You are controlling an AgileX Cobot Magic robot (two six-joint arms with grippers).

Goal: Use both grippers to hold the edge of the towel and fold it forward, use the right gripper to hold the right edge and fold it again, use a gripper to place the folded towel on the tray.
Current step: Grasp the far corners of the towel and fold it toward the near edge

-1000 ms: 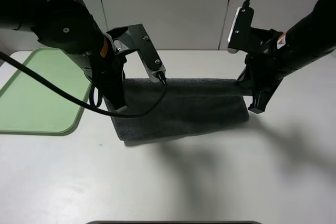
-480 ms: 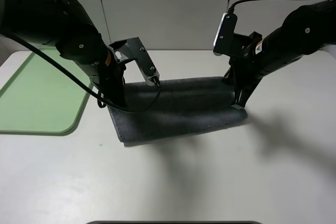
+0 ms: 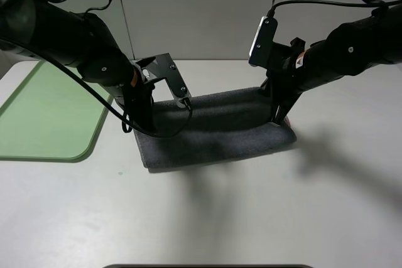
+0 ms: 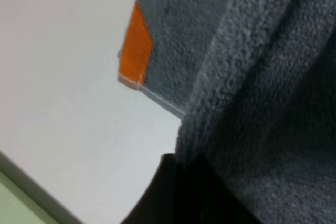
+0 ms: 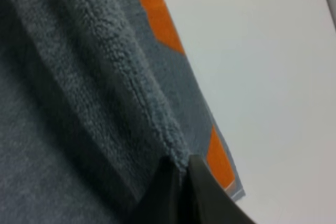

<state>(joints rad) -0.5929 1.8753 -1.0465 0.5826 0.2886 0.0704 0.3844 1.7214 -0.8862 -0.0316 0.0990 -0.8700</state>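
Left gripper (image 3: 142, 126): clamped on the left-end edge of the towel (image 3: 213, 131) (the fold runs straight into its jaws).
Right gripper (image 3: 280, 116): pinching the right-end edge.
Towel: lies on the table (image 3: 251, 218) between both grippers.
Tray (image 3: 44, 117): outboard of the left gripper, empty.

No readable text, labels, brands or numbers in any view.

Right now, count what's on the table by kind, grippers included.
towel: 1
tray: 1
grippers: 2, the left gripper and the right gripper, each pinching the towel's edge
total: 4
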